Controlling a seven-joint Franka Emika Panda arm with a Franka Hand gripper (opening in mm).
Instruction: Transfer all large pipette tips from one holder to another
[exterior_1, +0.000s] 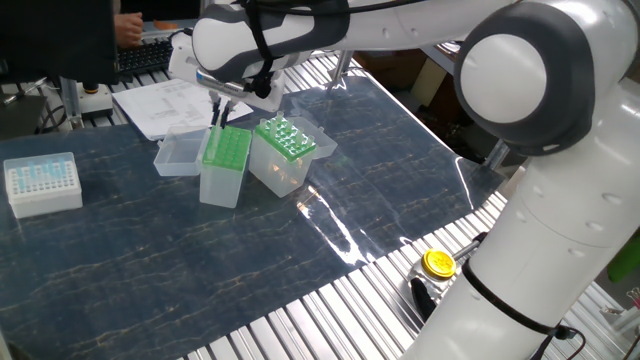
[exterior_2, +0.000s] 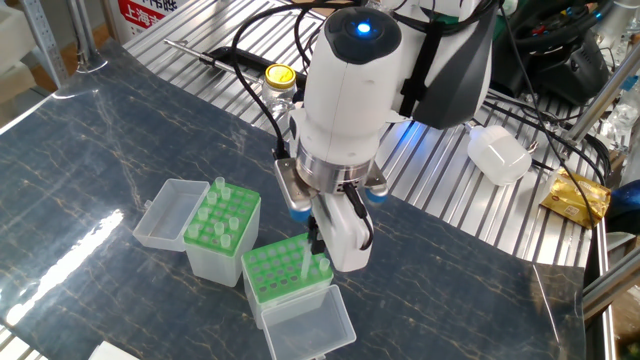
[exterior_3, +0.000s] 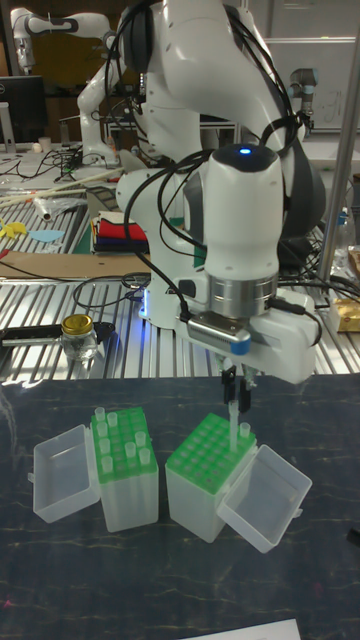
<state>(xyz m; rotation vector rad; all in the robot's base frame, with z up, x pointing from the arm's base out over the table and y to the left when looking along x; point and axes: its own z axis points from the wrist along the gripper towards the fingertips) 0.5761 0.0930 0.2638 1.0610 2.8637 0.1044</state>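
Note:
My gripper (exterior_2: 315, 240) hangs over the narrower, taller green-topped box (exterior_2: 280, 275), shut on one large pipette tip (exterior_2: 305, 258) that points straight down. The tip's lower end reaches the green rack top (exterior_3: 205, 455); I cannot tell how deep it sits. Another tip (exterior_3: 245, 432) stands in that rack beside it. The wider holder (exterior_2: 225, 215) stands just to the side with several tips upright in its green grid (exterior_3: 120, 445). From the first fixed view the gripper (exterior_1: 220, 100) is above the tall box (exterior_1: 225, 150), and the wider holder (exterior_1: 285, 140) is to its right.
Each box has a clear lid hinged open (exterior_2: 165, 212) (exterior_2: 310, 325). A white box of pale-blue tips (exterior_1: 42, 182) sits at the far left. Papers (exterior_1: 170, 105) lie behind the boxes. A yellow-capped jar (exterior_2: 280, 78) and cables lie on the metal slats.

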